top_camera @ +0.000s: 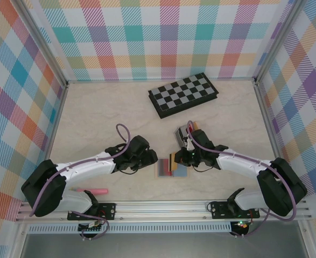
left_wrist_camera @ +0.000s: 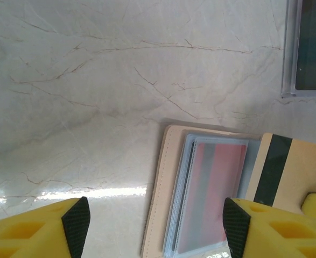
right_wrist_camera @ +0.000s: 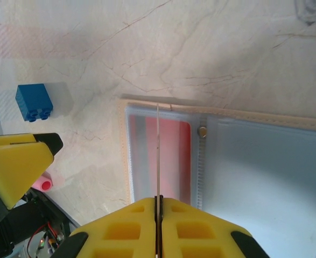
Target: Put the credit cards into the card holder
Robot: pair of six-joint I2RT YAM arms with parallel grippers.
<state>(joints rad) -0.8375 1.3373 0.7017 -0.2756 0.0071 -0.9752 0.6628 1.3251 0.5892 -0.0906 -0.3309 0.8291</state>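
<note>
The tan card holder point(top_camera: 166, 172) lies open on the table between my two arms. A red credit card point(left_wrist_camera: 209, 196) sits inside its clear left pocket point(right_wrist_camera: 171, 156), beside the snap stud point(right_wrist_camera: 202, 131). My right gripper point(right_wrist_camera: 158, 203) is shut on a yellow credit card with a black stripe point(left_wrist_camera: 284, 172). That card stands on edge above the pocket and looks like a thin line point(right_wrist_camera: 158, 145) in the right wrist view. My left gripper point(left_wrist_camera: 156, 228) is open, with its black pads point(left_wrist_camera: 77, 226) straddling the holder's left edge and nothing held. In the top view the left gripper point(top_camera: 152, 157) is just left of the holder and the right gripper point(top_camera: 176, 159) is over it.
A folded chessboard point(top_camera: 183, 94) lies at the back. A small grey tray point(top_camera: 181, 134) stands just behind the right gripper. A pink pen point(top_camera: 93, 190) lies near the left arm's base, and a small blue block point(right_wrist_camera: 34, 101) sits left of the holder.
</note>
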